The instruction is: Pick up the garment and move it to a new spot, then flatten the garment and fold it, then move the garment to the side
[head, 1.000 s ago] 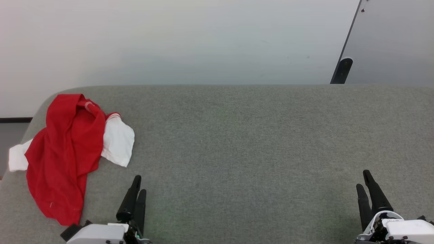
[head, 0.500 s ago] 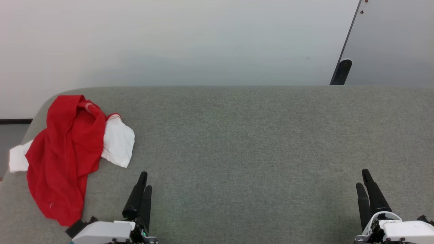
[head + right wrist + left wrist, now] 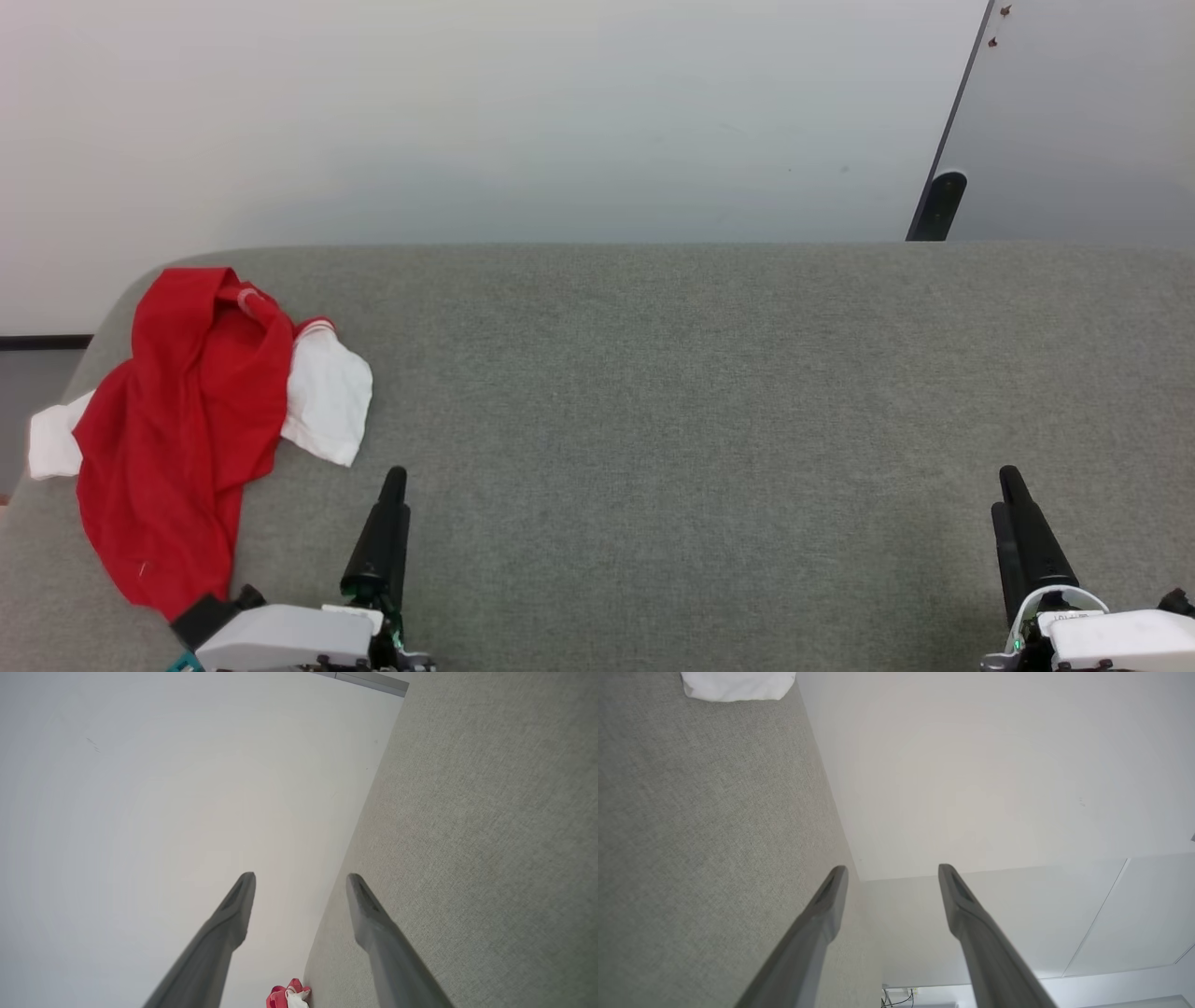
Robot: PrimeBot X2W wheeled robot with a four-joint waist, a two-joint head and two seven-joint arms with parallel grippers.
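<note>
The garment (image 3: 177, 429), a red T-shirt with white sleeves and striped trim, lies crumpled at the left end of the grey fabric surface (image 3: 700, 392). One white sleeve (image 3: 738, 685) shows at the top of the left wrist view, and the garment (image 3: 287, 997) appears small and far off in the right wrist view. My left gripper (image 3: 390, 481) hovers near the front edge, just right of the garment and apart from it; its jaws stand open and empty (image 3: 892, 872). At the front right, my right gripper (image 3: 1006, 485) is also open and empty (image 3: 301, 879).
A pale wall rises behind the surface. A grey panel with a dark edge post (image 3: 938, 201) leans at the back right. The surface's left end is rounded, with dark floor trim (image 3: 42, 343) beyond it.
The left gripper has moved forward and slightly right, its fingers now lined up edge-on. The right gripper has turned slightly. The head view has tilted a little. The garment lies unmoved.
</note>
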